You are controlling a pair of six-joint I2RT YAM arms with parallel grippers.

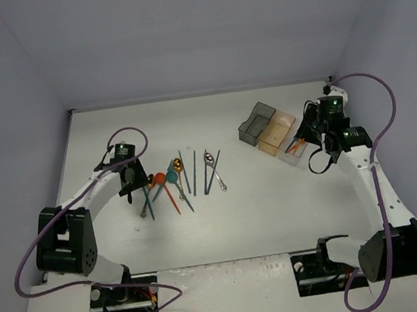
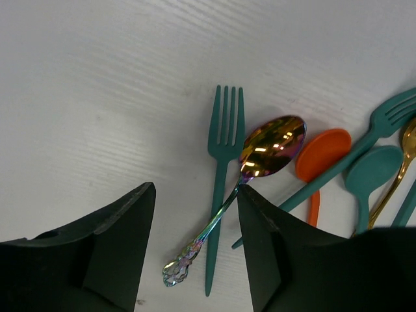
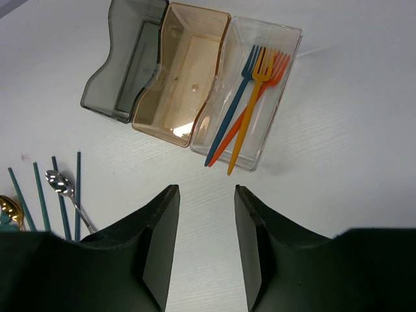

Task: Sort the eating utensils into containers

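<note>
Several utensils (image 1: 181, 178) lie loose on the table's middle left. My left gripper (image 1: 132, 182) is open and empty at their left end. In the left wrist view its jaws (image 2: 195, 188) straddle the handle of an iridescent spoon (image 2: 270, 146) that crosses a teal fork (image 2: 224, 162). An orange spoon (image 2: 323, 153), a teal spoon (image 2: 374, 172) and another teal fork (image 2: 390, 117) lie to the right. My right gripper (image 3: 205, 188) is open and empty, just before the clear bin (image 3: 281, 97), which holds three forks (image 3: 250, 91). The orange-tan bin (image 3: 182, 71) and dark grey bin (image 3: 104, 84) look empty.
The three bins stand in a slanted row at the back right (image 1: 276, 132), close to my right arm. A silver spoon (image 3: 58, 184) and several thin teal handles (image 3: 39, 195) lie at the left of the right wrist view. Grey walls close in the table.
</note>
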